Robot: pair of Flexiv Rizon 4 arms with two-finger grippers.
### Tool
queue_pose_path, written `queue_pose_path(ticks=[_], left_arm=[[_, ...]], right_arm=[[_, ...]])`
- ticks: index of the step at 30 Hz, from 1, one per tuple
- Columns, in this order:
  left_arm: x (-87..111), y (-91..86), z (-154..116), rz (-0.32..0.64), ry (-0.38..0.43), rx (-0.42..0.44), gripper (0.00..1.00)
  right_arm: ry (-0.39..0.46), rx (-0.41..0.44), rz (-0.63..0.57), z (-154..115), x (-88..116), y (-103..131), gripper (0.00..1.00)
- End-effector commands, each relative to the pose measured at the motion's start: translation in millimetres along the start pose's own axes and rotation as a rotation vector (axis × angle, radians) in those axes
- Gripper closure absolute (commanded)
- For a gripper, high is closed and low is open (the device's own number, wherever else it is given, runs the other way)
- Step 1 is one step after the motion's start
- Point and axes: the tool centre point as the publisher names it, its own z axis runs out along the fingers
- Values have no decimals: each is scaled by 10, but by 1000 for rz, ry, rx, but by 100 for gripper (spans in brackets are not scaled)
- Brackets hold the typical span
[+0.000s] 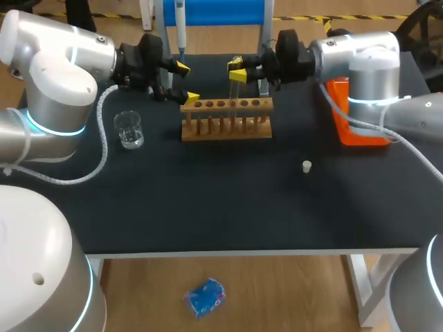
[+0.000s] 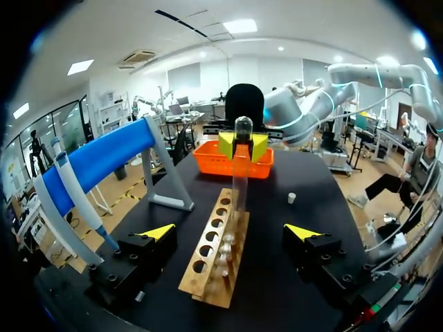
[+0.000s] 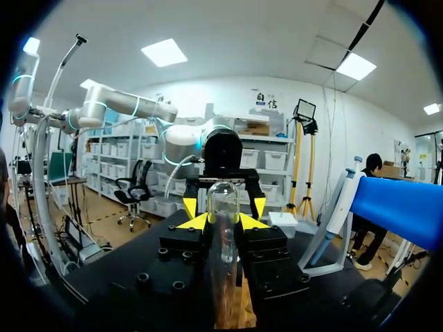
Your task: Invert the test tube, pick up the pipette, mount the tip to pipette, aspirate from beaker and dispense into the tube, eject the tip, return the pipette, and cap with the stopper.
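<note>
Head view has the black counter (image 1: pixel 208 207) with a blue stand (image 1: pixel 214 10) at the back edge and the pipette (image 1: pixel 180 28) hanging on it. The orange tray (image 1: pixel 342 117) sits at the right edge, partly under the right arm. The wooden rack (image 1: pixel 226 119) is near the back edge, around the middle. The left fingers (image 1: pixel 182 67) are spread wide just off the rack's left end, nothing in them. The right fingers (image 1: pixel 239 75) are clamped on the tube (image 1: pixel 234 91) over the rack. It's upright, round end up, with its lower end down at the rack. The beaker (image 1: pixel 129 129) stands toward the left edge, near the rack's left end. The little white stopper (image 1: pixel 306 166) lies by itself right of the middle, well apart from the rack.
</note>
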Motion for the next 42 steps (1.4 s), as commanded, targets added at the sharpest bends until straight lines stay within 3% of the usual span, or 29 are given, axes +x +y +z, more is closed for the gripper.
queue_pose_path(ticks=[1, 6, 10, 14, 17, 18, 31, 32, 34, 36, 38, 39, 42], left_arm=[[7, -3, -1, -1, -1, -2, 0], [7, -3, -1, -1, -1, -2, 0], [7, -3, -1, -1, -1, -2, 0], [181, -348, -186, 428, -176, 76, 0], [288, -509, -242, 572, -261, 72, 0], [302, -549, -233, 565, -244, 50, 0], [302, -549, -233, 565, -244, 50, 0], [302, -549, -233, 565, -244, 50, 0], [297, -669, -252, 725, -339, 235, 0], [358, -701, -256, 1121, -415, 264, 0], [454, -713, -226, 1371, -466, 316, 0], [478, -701, -197, 1454, -492, 291, 0], [469, -670, -159, 1473, -493, 263, 0]], right_arm=[[5, 14, -4, -27, 25, 126, 100], [8, 14, -3, -39, 58, 241, 100], [-4, -9, 74, -88, 129, 391, 100], [-11, -82, 285, -208, 176, 562, 100], [25, -274, 547, -272, 218, 731, 100], [-9, -265, 540, -298, 203, 778, 100], [-9, -265, 540, -298, 203, 778, 100], [-15, -257, 599, -322, 232, 814, 100], [-77, -291, 788, -363, 262, 879, 100], [-106, -278, 967, -399, 288, 944, 100], [-92, -248, 1128, -414, 341, 1021, 100], [-118, -254, 1225, -419, 366, 1065, 100], [-106, -230, 1237, -429, 374, 1101, 100]])
